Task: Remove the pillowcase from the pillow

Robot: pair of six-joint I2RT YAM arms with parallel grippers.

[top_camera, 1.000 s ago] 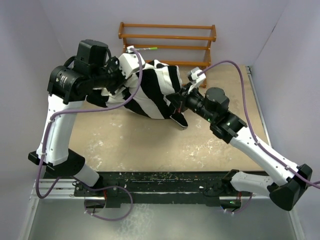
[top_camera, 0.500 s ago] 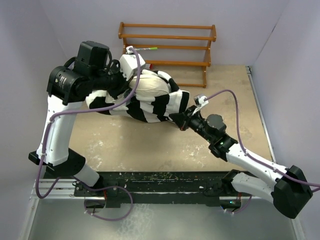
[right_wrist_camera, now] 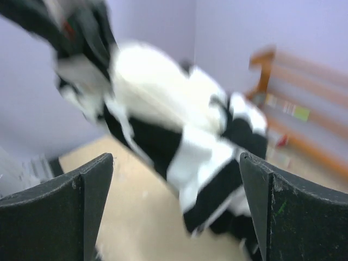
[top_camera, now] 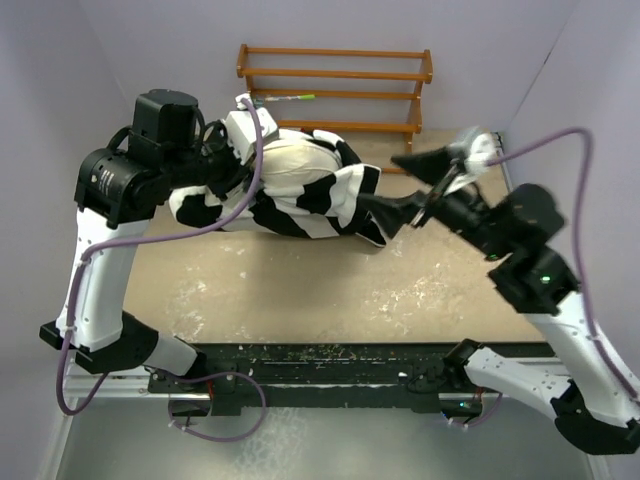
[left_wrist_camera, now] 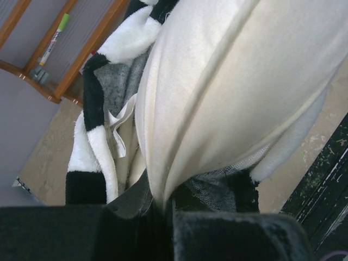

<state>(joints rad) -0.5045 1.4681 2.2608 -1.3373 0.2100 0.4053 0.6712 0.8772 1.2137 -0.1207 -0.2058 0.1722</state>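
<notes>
Top external view: the left arm (top_camera: 98, 262) rises from its base, bends at a high elbow and reaches toward the wooden rack (top_camera: 335, 90) at the back of the worktop (top_camera: 300, 290). The left jaws are closed tight on the pillow (top_camera: 293, 160), holding it just in front of the rack's left half. The pillow's cream top bulges out of the pillowcase (top_camera: 310, 200), which wraps its underside and trails toward the rack's right end. Whether the cover's lowest fold touches the worktop cannot be told.

The left wrist view shows a fold of the pillow (left_wrist_camera: 234, 92) pinched between the shut dark fingers, with the pillowcase (left_wrist_camera: 92, 157) bunched beside it and its grey lining turned out.

The right arm (top_camera: 570, 335) climbs from its base, its wrist turned toward the pillow. The right jaws are spread wide and hold nothing. One finger points toward the rack's right end and the other lies close to the cover's trailing corner, though contact cannot be judged. The right wrist view is blurred, with the pillowcase (right_wrist_camera: 206, 163) beyond the open fingers.
</notes>
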